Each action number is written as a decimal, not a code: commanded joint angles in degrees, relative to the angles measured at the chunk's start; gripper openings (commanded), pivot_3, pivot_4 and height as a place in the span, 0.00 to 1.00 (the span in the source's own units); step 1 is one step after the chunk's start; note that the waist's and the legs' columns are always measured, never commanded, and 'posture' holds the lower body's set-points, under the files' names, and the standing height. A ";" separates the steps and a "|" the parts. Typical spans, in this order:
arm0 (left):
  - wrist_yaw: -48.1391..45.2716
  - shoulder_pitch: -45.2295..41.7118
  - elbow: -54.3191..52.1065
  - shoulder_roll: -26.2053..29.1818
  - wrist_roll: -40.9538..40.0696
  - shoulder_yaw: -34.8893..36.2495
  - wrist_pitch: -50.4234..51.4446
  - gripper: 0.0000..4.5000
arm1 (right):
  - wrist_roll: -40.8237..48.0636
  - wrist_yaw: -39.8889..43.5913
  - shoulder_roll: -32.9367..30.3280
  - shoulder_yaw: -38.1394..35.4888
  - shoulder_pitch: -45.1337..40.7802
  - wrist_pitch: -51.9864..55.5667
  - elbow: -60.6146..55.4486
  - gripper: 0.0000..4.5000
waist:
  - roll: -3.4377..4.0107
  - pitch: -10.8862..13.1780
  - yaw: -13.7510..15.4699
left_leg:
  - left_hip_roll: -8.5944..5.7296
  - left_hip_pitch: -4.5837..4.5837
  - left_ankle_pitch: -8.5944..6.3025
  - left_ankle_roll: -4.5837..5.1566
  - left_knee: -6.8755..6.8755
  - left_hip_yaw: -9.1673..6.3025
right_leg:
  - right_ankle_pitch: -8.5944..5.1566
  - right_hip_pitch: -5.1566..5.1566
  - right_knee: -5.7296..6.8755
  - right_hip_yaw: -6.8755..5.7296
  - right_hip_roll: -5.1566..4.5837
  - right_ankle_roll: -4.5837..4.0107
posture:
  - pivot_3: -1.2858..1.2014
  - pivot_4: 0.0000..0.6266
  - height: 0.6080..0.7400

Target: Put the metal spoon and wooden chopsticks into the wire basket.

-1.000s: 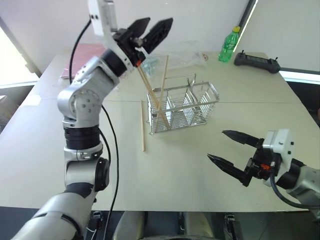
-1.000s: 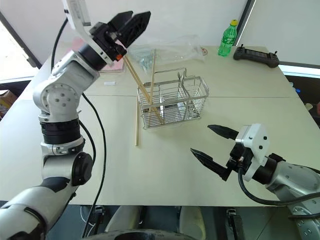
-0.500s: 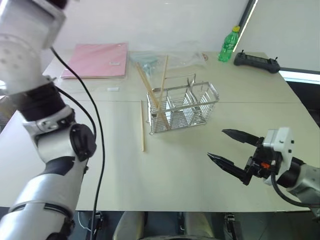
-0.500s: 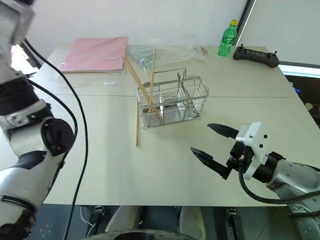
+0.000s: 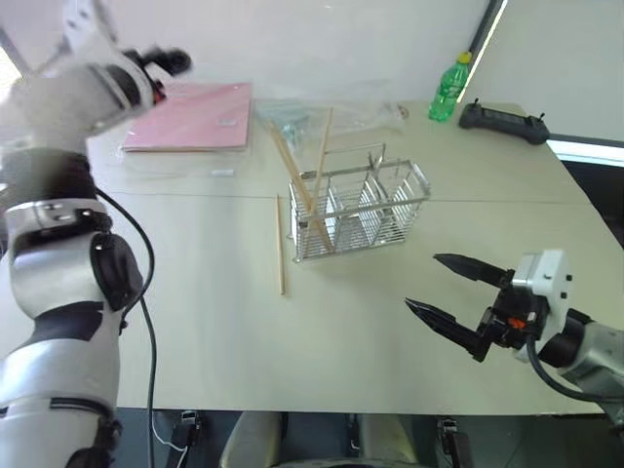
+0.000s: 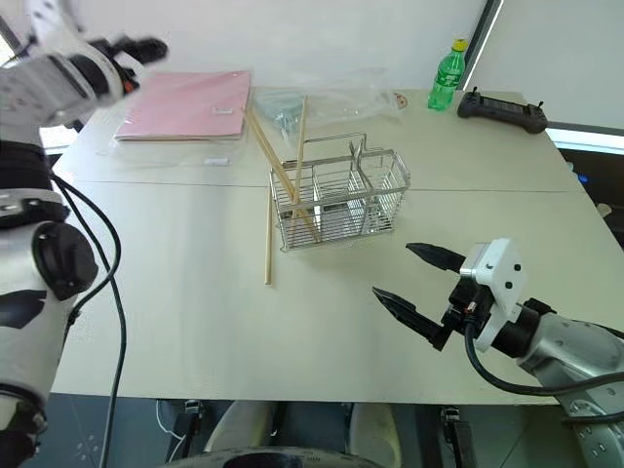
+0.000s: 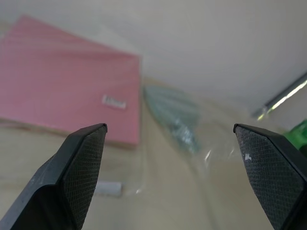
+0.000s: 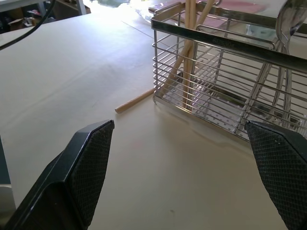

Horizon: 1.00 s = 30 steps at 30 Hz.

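- Left gripper [image 7: 170, 143], two black fingers w/ cross-hatched pads: raised high over the table's far-left corner, pointing roughly level toward the far edge; jaws spread wide, nothing between them.
- Right gripper [image 5: 456, 292], same black tapered fingers on a white wrist block: low over the table near its near-right corner, pointing toward the basket; jaws wide apart, empty.
- Wire basket [image 5: 375, 207]: rectangular chrome wire caddy, several compartments, upright loop handle; stands about mid-table, nearer the far edge.
- Wooden chopsticks [image 5: 304, 185]: long, thin, pale tan sticks. Three stand crossed and leaning in the basket's left-end compartment, tops well above the rim.
- One more chopstick [image 5: 280, 244] lies flat on the table, just beside the basket's left end, pointing toward the near edge.
- Metal spoon [image 8: 287, 19]: shiny silver, bowl up, upright inside a basket compartment, seen thru the wires in right wrist view.
- Table [image 5: 322, 341]: matte pale beige top, seam running across under the basket.
- Flat pink folder [image 5: 200, 115] at the far-left corner; crinkled clear plastic bag [image 5: 361, 107] along the far edge.
- Green plastic bottle w/ yellow cap [image 5: 447, 88] and black handheld controller [image 5: 502, 119] near the far-right corner.
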 commanded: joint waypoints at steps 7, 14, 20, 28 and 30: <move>2.01 0.26 2.43 -10.65 6.57 -2.56 11.14 0.99 | 0.32 -2.65 1.09 1.83 -0.58 -0.81 -3.39 1.00 | 0.00 0.00 -0.22 | 0.01 -0.02 0.00 0.00 -0.08 0.04 | -0.08 -0.06 -0.01 0.00 -0.02 0.12 | 0.52 0.24 0.76; 4.78 0.03 8.66 -14.97 9.93 -0.69 10.86 0.99 | 0.24 -5.23 2.75 1.82 1.20 -1.03 -5.69 1.00 | 0.05 -0.01 -0.03 | 0.03 0.04 0.00 -0.01 -0.04 0.06 | -0.13 -0.04 0.05 -0.01 -0.02 0.22 | 0.52 0.24 0.76; 2.25 -1.48 14.05 -16.99 11.75 -1.19 9.09 0.99 | 0.15 -7.19 3.83 2.53 1.86 -1.21 -7.20 1.00 | 0.05 -0.02 0.07 | 0.02 0.03 0.00 -0.02 0.01 0.06 | -0.12 -0.01 0.04 -0.01 -0.04 0.23 | 0.52 0.24 0.76; -4.14 -3.35 23.17 -18.47 17.98 -5.45 2.47 0.99 | -1.05 -10.17 6.15 3.81 2.41 -2.27 -8.65 1.00 | 0.05 -0.02 -0.01 | 0.01 0.03 0.00 -0.02 0.00 0.09 | -0.12 -0.02 0.03 -0.01 -0.04 0.23 | 0.52 0.24 0.76; -6.07 -3.70 24.77 -18.70 19.69 -6.81 0.99 0.99 | -1.43 -10.66 6.59 4.14 2.59 -2.55 -8.84 1.00 | 0.05 -0.02 0.01 | 0.01 0.04 0.00 -0.02 0.00 0.09 | -0.12 -0.01 0.04 -0.01 -0.04 0.23 | 0.52 0.24 0.76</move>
